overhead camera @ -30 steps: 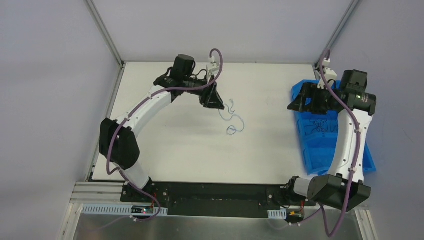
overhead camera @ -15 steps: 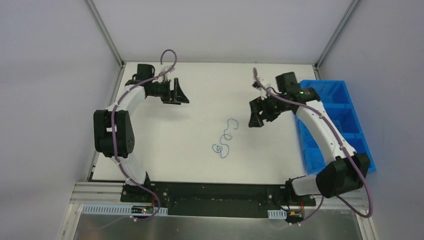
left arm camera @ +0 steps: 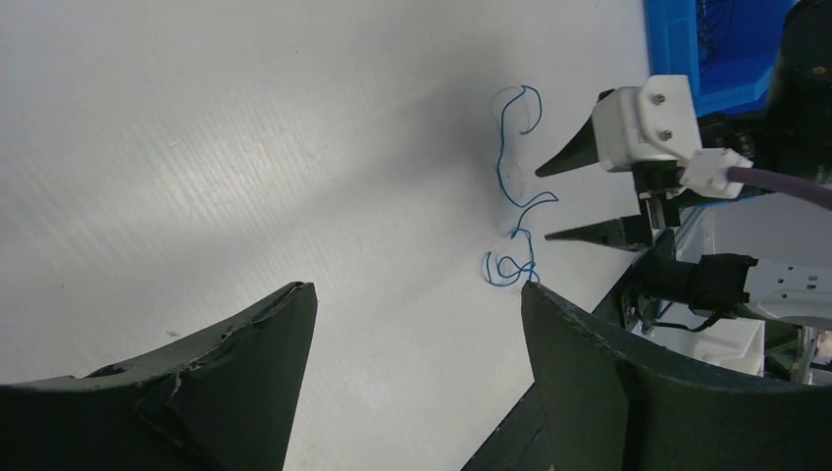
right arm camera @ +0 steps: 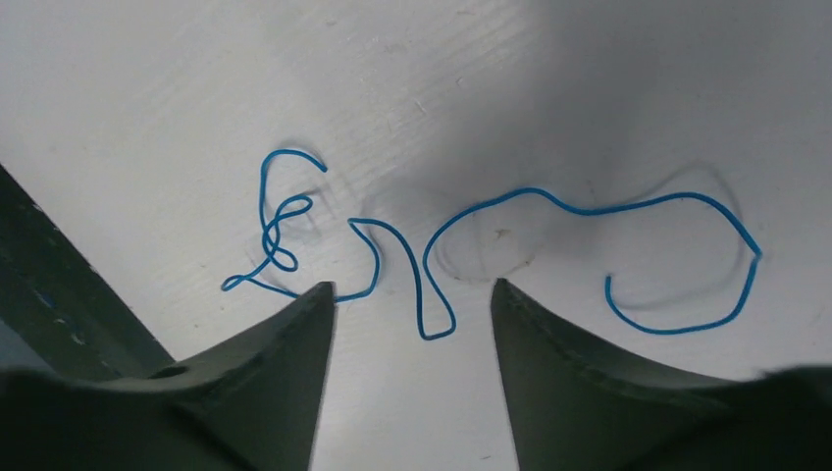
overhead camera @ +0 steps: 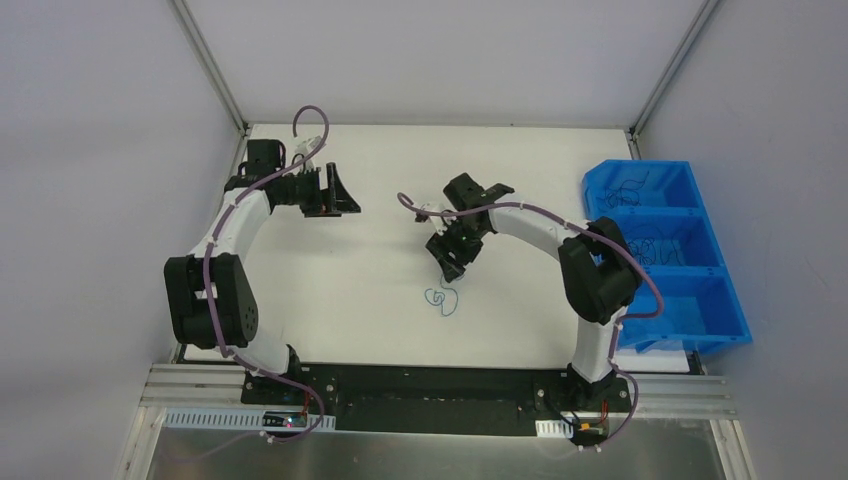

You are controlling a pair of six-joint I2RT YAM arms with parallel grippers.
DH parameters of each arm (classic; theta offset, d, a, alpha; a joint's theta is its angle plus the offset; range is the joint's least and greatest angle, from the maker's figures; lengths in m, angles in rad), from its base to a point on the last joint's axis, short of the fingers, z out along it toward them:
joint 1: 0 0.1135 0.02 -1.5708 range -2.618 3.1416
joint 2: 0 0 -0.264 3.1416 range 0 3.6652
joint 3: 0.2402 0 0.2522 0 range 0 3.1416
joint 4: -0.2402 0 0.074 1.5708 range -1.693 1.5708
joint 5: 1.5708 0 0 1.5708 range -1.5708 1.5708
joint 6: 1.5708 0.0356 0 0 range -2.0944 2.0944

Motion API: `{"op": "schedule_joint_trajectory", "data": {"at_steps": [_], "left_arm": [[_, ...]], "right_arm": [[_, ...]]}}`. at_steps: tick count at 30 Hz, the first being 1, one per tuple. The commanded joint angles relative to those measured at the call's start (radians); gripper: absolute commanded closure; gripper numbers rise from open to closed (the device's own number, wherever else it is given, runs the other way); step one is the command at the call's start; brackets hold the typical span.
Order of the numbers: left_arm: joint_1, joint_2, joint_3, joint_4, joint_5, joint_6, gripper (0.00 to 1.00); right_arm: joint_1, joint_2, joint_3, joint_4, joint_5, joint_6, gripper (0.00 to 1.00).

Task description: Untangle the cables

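A thin blue cable (overhead camera: 441, 299) lies loose on the white table (overhead camera: 330, 300), with a small knotted tangle at one end. My right gripper (overhead camera: 449, 258) hovers open just above it. In the right wrist view the cable (right arm camera: 520, 191) winds across the table, and one narrow loop lies between the open fingers of the right gripper (right arm camera: 412, 285), untouched. My left gripper (overhead camera: 338, 196) is open and empty at the back left, well away. Its wrist view shows the left gripper (left arm camera: 417, 289), the cable (left arm camera: 499, 167) and the right gripper (left arm camera: 545, 204) beside it.
A blue bin (overhead camera: 735, 322) with three compartments stands at the table's right edge; the two far compartments hold dark thin wires (overhead camera: 655, 248). Its corner shows in the left wrist view (left arm camera: 677, 39). Aluminium posts rise at the back corners.
My right arm swung from the bin to the table centre and came down over the blue cable. My left gripper let the cable go and drew back to the far left.
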Motion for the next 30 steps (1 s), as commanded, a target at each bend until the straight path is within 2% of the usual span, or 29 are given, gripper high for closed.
{"op": "schedule_joint_trajectory", "data": {"at_steps": [1, 4, 7, 11, 15, 20, 25, 30], "left_arm": [[-0.008, -0.091, -0.053, -0.025, -0.045, 0.024, 0.22], [-0.008, -0.112, -0.074, -0.025, -0.046, 0.003, 0.22], [-0.008, -0.115, -0.076, -0.025, -0.031, -0.015, 0.22], [-0.01, -0.104, -0.049, -0.025, -0.01, 0.004, 0.23], [-0.026, -0.076, -0.012, -0.025, 0.005, 0.034, 0.26], [-0.059, 0.023, 0.042, -0.013, 0.033, 0.024, 0.29], [-0.13, 0.14, 0.153, -0.01, 0.065, 0.001, 0.3], [-0.16, 0.239, 0.265, -0.007, 0.093, -0.033, 0.33]], "right_arm": [[0.029, 0.039, 0.038, 0.011, 0.023, -0.017, 0.46], [0.037, 0.044, 0.039, -0.022, 0.007, -0.022, 0.7], [0.037, 0.01, 0.057, -0.092, -0.012, -0.048, 1.0], [-0.018, -0.112, 0.07, -0.196, -0.024, -0.041, 1.0], [-0.141, -0.313, 0.045, -0.304, -0.035, -0.03, 1.0], [-0.269, -0.525, 0.048, -0.453, 0.027, -0.045, 1.0], [-0.467, -0.615, 0.152, -0.58, 0.077, -0.019, 1.0], [-0.69, -0.655, 0.283, -0.699, 0.139, -0.065, 1.0]]}}
